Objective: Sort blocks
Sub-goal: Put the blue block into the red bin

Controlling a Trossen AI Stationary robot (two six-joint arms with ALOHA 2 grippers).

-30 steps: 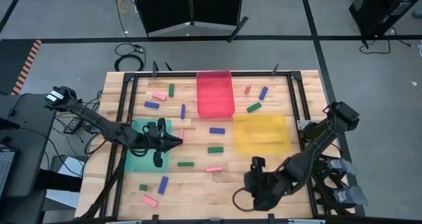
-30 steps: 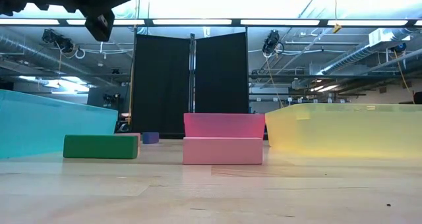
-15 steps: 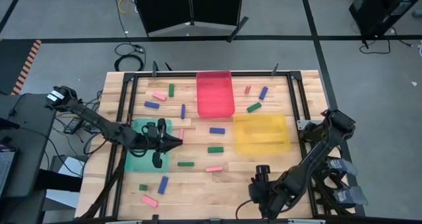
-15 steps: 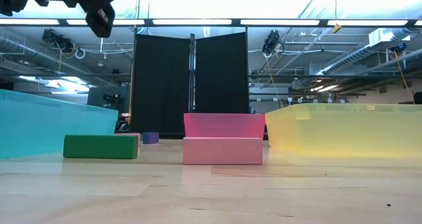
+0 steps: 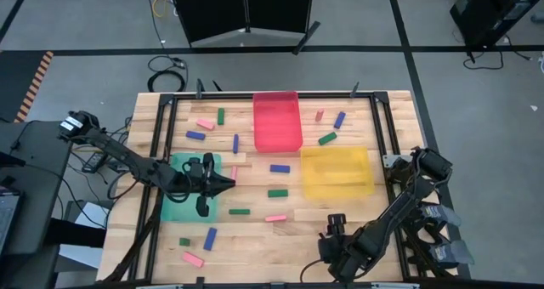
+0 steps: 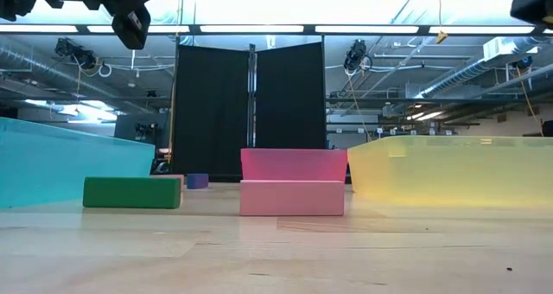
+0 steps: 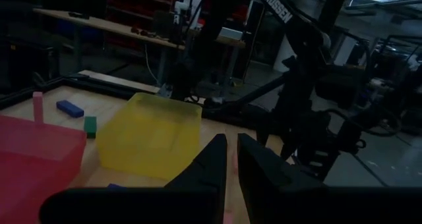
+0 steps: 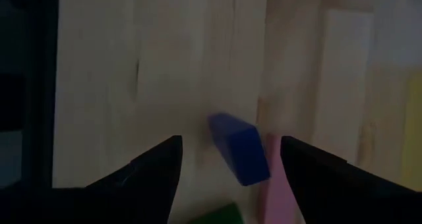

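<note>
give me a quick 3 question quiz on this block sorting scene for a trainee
1. True or false: the left gripper hangs over the yellow tray.
2. In the right wrist view, which colour of block lies ahead, between the right gripper's fingers? A pink, B blue, C yellow.
3. Short answer: are the right gripper's fingers open or shut?

Key:
1. False: it hangs at the edge of the green tray.
2. B: the blue block.
3. Open, spread wide with nothing held.
</note>
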